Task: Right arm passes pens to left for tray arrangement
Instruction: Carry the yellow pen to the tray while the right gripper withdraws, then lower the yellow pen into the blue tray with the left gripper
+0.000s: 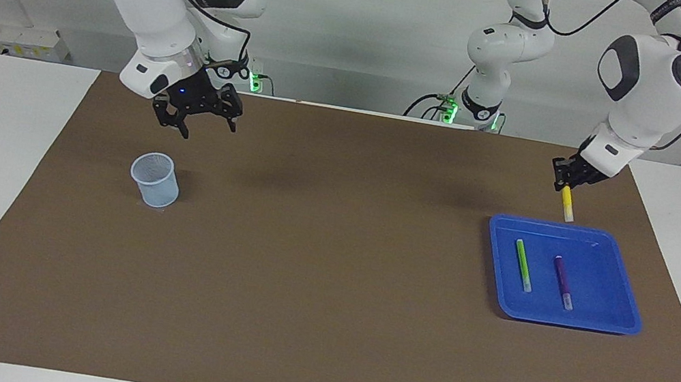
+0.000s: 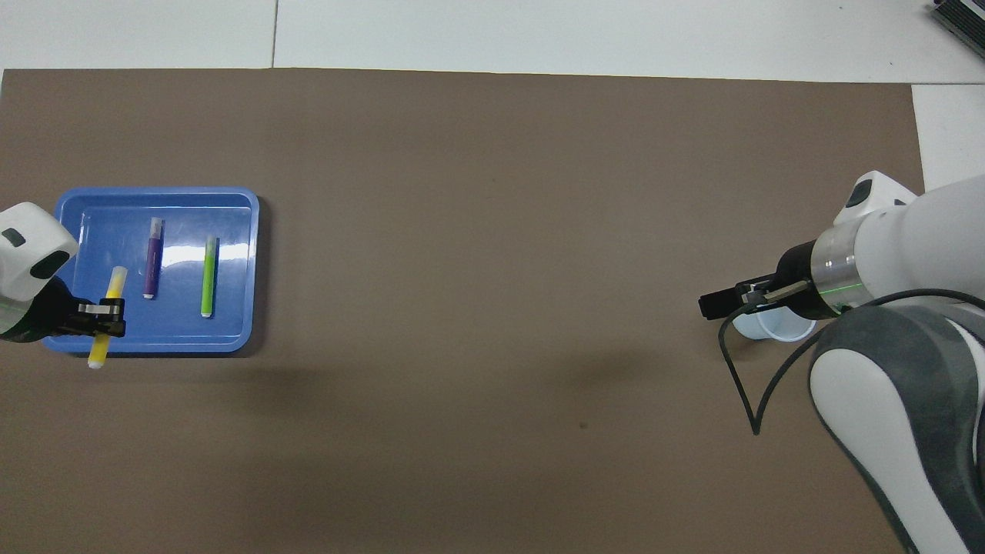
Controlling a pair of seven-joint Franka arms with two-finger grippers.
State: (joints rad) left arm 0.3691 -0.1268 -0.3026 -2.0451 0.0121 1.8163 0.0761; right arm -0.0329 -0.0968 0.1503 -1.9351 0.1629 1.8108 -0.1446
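Note:
My left gripper (image 1: 566, 178) (image 2: 102, 318) is shut on the yellow pen (image 1: 566, 205) (image 2: 115, 282). The pen hangs tilted in the air over the rim of the blue tray (image 1: 607, 273) (image 2: 235, 223) that lies nearest the robots. Inside the tray, the light green pen (image 1: 523, 265) (image 2: 208, 275) and the purple pen (image 1: 562, 282) (image 2: 153, 268) lie side by side. My right gripper (image 1: 198, 124) (image 2: 712, 305) is open and holds nothing. It hovers above the mat beside the pale-blue mesh cup, toward the mat's middle.
The mesh cup (image 1: 155, 179) (image 2: 773, 328) stands upright at the right arm's end of the brown mat (image 1: 327, 272). The right arm's black cable (image 2: 742, 400) loops down near the cup. White tabletop borders the mat.

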